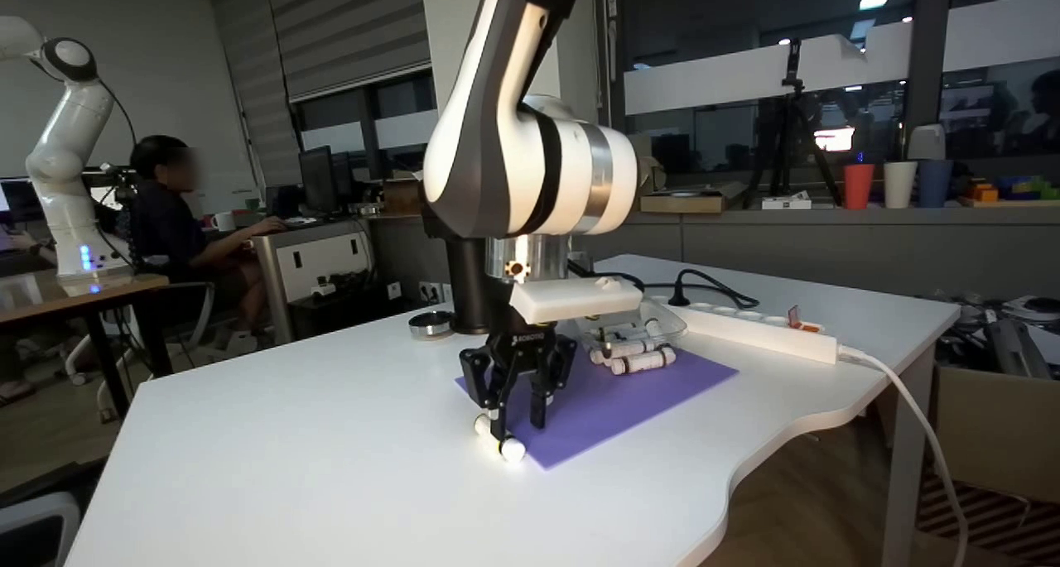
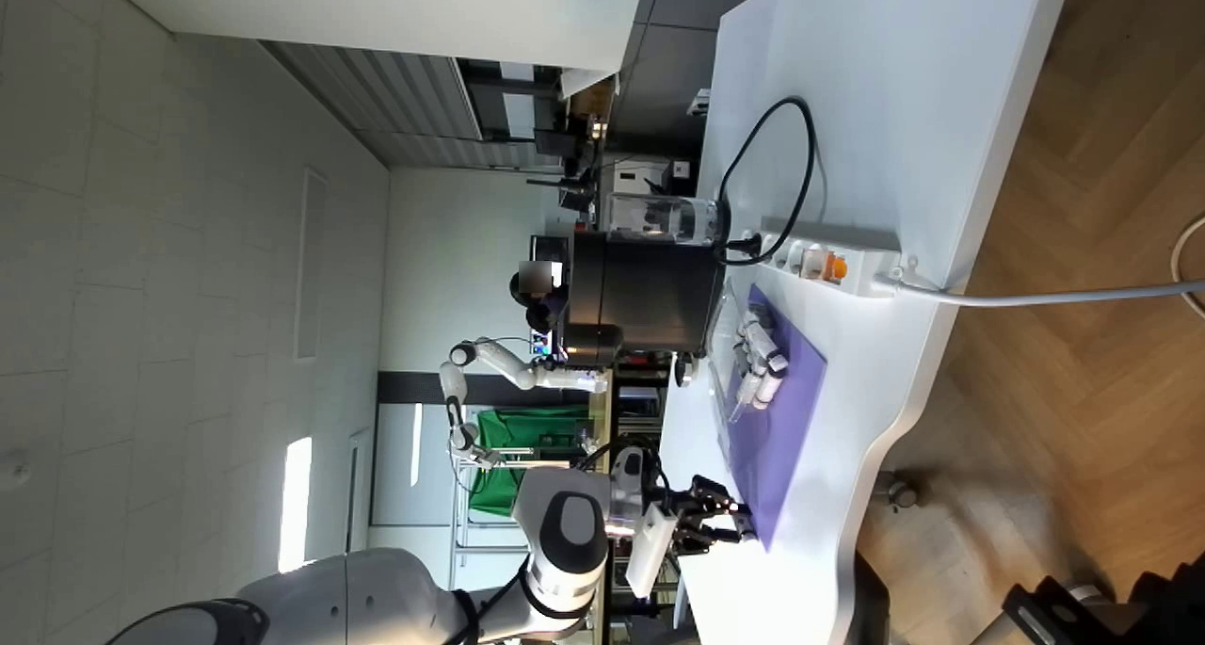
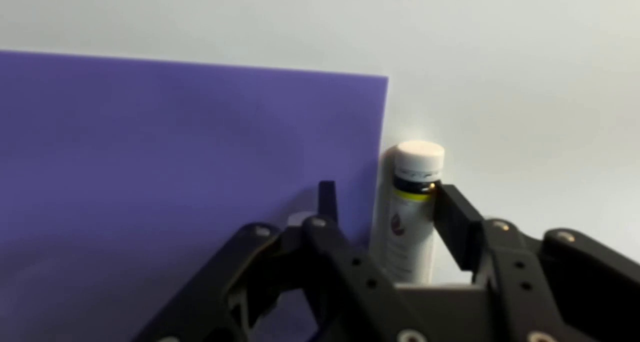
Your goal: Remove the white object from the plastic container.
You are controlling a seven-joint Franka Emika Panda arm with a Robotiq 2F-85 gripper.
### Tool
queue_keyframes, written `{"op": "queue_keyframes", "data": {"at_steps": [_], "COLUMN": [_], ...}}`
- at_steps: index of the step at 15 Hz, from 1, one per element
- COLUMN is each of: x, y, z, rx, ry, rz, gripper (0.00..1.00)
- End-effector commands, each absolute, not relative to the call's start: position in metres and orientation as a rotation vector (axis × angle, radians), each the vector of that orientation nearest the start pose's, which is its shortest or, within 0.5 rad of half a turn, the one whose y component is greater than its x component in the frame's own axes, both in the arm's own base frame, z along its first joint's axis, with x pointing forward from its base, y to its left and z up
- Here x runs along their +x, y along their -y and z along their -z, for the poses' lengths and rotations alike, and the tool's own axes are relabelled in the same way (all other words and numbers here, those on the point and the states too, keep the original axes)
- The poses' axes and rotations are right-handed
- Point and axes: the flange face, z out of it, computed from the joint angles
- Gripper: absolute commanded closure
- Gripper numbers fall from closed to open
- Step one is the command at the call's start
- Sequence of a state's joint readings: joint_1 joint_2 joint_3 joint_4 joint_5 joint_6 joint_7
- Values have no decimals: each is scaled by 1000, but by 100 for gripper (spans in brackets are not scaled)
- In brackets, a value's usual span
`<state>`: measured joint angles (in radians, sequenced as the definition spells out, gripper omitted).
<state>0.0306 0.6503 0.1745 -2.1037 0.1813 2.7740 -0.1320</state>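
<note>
One purple sheet (image 1: 613, 414) lies on the white table (image 1: 290, 459) near windows (image 1: 704, 128); the claw (image 1: 520, 432) stands spread.

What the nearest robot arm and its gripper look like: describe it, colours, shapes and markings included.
The arm is white, thick and rounded, with dark grey panels. A black band and a silver band circle it above a silver cylinder. A boxy white casing sits near that. The gripper is black, with two jointed fingers and pale ROBOTIQ lettering.
</note>
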Motion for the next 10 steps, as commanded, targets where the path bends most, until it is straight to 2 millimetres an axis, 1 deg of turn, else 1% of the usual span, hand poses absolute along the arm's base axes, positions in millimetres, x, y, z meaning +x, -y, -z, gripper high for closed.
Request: {"op": "queue_keyframes", "data": {"at_steps": [1, 3, 4, 7, 10], "x": [566, 566, 566, 567, 568], "y": [-112, -112, -112, -112, -119], "z": [-112, -112, -112, -112, -114], "rx": [-2972, -2973, -2972, -2962, -2931], "ry": [148, 151, 152, 159, 202], "rz": [27, 28, 27, 25, 30], "gripper": [14, 2, 0, 0, 0]}}
